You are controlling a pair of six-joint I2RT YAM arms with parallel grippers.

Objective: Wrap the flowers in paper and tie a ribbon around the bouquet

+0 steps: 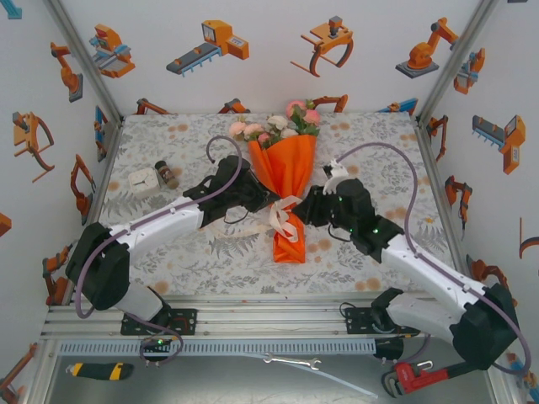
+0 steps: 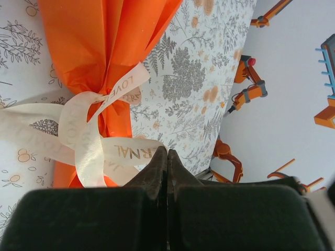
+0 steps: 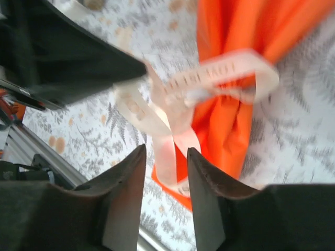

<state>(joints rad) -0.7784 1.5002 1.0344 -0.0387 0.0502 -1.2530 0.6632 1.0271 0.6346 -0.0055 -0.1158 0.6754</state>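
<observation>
The bouquet lies in the middle of the table: the orange paper (image 1: 285, 168) is wrapped as a cone round the pink and cream flowers (image 1: 278, 126). The cream ribbon (image 1: 278, 217) is looped round its narrow waist. My left gripper (image 1: 269, 204) is at the waist from the left. Its jaws (image 2: 167, 150) are pressed together, and a ribbon (image 2: 125, 149) strand with gold lettering narrows into their tips. My right gripper (image 1: 301, 209) sits just right of the waist. It stands open (image 3: 166, 149), with a blurred ribbon (image 3: 172, 151) tail hanging beyond the gap and the paper (image 3: 230, 120) behind it.
A small white box (image 1: 143, 179) and a brown jar (image 1: 166, 174) stand on the tablecloth at the left. On the front shelf below the arm bases lie a red pipe wrench (image 1: 413, 376), a spanner (image 1: 290, 362) and a yellow-black knife (image 1: 99, 369).
</observation>
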